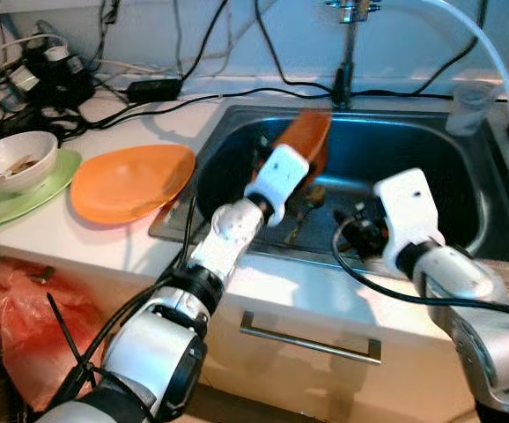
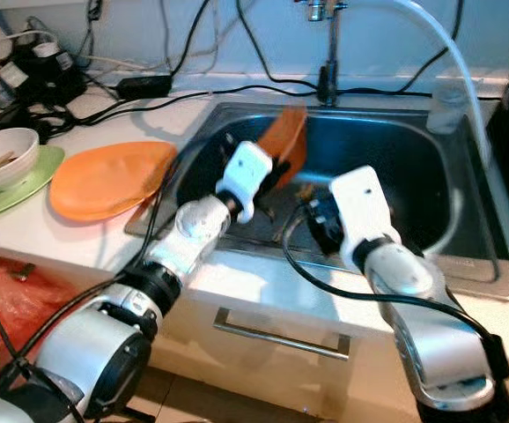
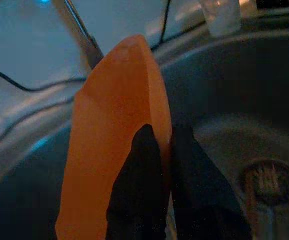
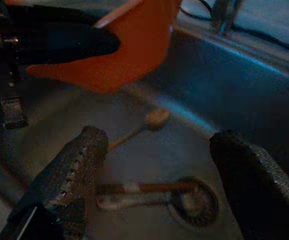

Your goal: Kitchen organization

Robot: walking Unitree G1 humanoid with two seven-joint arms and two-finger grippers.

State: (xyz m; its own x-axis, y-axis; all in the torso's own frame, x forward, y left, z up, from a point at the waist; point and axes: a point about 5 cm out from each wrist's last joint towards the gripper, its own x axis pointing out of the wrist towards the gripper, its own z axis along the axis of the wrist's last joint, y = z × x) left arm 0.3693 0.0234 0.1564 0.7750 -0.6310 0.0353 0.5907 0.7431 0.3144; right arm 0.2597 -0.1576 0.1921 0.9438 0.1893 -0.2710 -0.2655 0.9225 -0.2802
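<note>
Over the sink [image 1: 466, 167], an orange plate [image 1: 306, 141] pinched on its rim by the left gripper [image 3: 160, 165], standing on edge. Down in the sink, a wooden spoon [image 4: 143, 125] straight ahead of the right gripper [image 4: 154, 160], fingers wide apart, holding nothing, nearer than the left.

readable text: none in any view
labels or brands: none legible on the plates, the bowl, the sink or the cup
numbers or signs: none
robot arms: their white housings carry no marking that can be read
</note>
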